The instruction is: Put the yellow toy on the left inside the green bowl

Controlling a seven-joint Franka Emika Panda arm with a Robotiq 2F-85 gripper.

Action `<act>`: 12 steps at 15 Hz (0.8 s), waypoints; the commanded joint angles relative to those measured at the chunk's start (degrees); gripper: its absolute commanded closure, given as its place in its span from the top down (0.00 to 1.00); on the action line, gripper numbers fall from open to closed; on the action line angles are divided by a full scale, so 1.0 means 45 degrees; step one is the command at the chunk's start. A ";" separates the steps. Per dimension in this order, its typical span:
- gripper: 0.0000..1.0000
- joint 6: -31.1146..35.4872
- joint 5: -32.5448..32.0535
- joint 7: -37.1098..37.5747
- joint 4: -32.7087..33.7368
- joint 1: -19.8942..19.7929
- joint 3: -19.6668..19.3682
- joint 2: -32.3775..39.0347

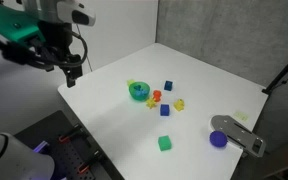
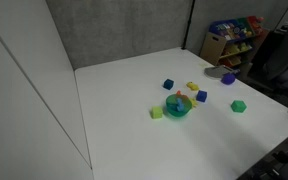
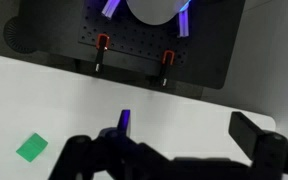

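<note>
The green bowl (image 1: 138, 92) stands near the middle of the white table and also shows in an exterior view (image 2: 177, 108). The yellow toy (image 1: 150, 103) lies on the table right beside the bowl, outside it (image 2: 156, 113). My gripper (image 1: 72, 70) hangs above the table's edge near my base, well away from the bowl and the toy. In the wrist view the gripper (image 3: 169, 138) has its dark fingers wide apart, open and empty. The bowl and the toy do not show in the wrist view.
A second yellow piece (image 1: 180, 103), an orange-red piece (image 1: 156, 97), two blue cubes (image 1: 168, 85) (image 1: 165, 111), a green cube (image 1: 165, 143) and a round purple object (image 1: 218, 139) lie around. A grey object (image 1: 239, 132) sits at the table's edge.
</note>
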 commanded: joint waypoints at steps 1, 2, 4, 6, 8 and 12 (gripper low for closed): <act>1.00 -0.0014 0.0036 -0.0043 0.0016 -0.0077 0.0062 0.0016; 1.00 -0.0014 0.0036 -0.0043 0.0016 -0.0077 0.0062 0.0016; 1.00 -0.0014 0.0036 -0.0043 0.0016 -0.0077 0.0062 0.0016; 1.00 -0.0014 0.0036 -0.0043 0.0016 -0.0077 0.0062 0.0016; 1.00 0.0182 0.0047 0.0043 0.0099 -0.0094 0.0080 0.0185; 1.00 0.1197 0.0193 0.0304 0.0454 0.0001 0.0248 0.0969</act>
